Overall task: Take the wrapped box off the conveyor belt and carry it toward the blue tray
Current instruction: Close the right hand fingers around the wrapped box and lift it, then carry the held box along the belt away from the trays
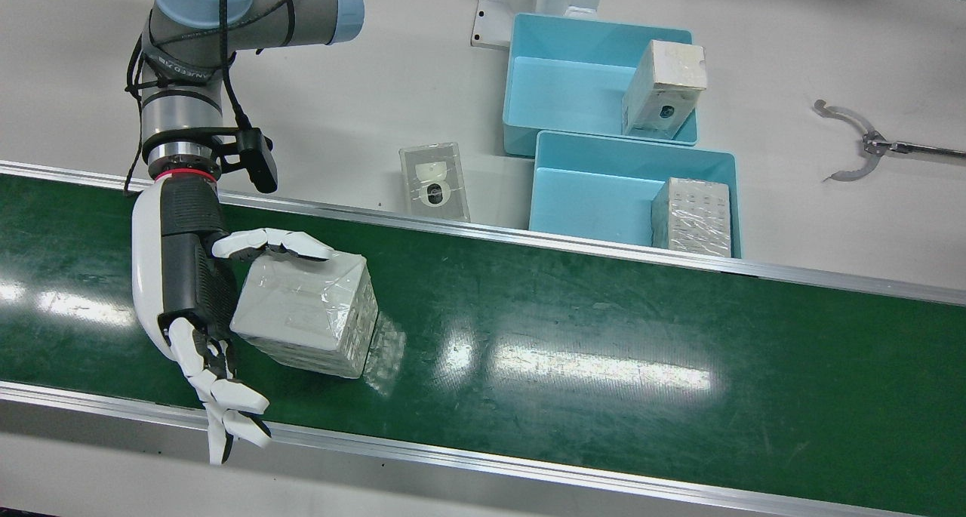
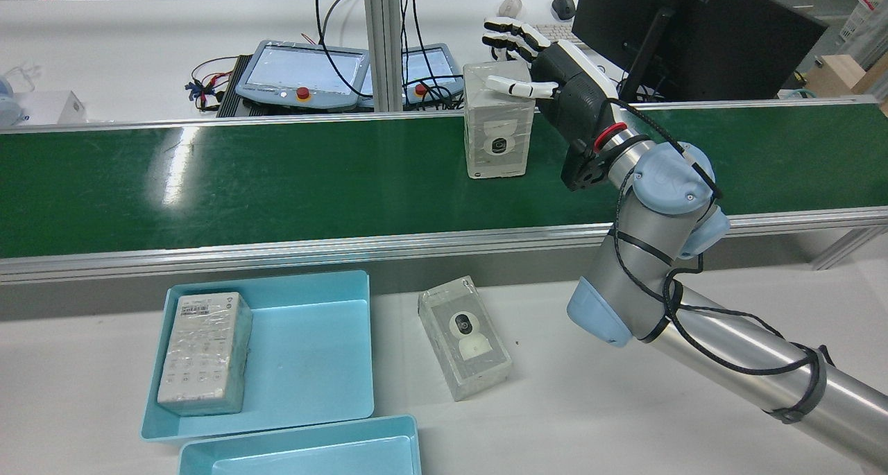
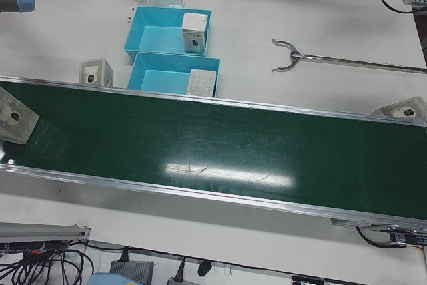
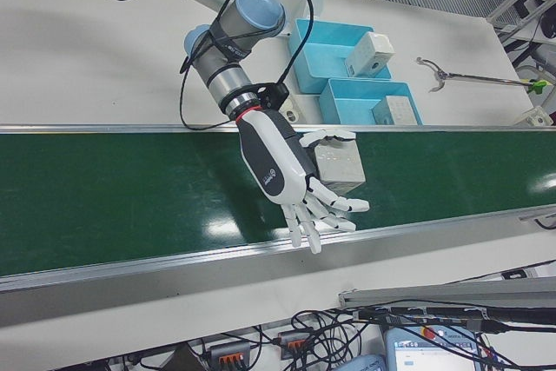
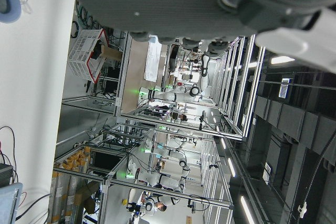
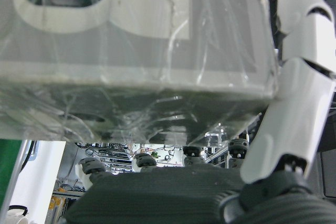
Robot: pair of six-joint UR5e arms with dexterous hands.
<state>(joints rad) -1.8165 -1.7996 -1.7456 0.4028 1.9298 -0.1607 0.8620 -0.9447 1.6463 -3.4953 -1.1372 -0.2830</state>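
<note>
So the conveyor belt is this long glossy green surface, and the wrapped box stands upright on it, over at my right-arm end. The two blue trays sit across the belt's rail on the white table, right beside it, each already holding a box. My right hand is up against the box's side with the thumb laid over its top edge, but the other fingers are splayed open past the far side, so I'm not really holding anything yet. My worry: the plastic wrap looks slick and the box is tall, so if I lift on thumb contact alone it probably tips or slides out. My left hand is empty and idle.
</note>
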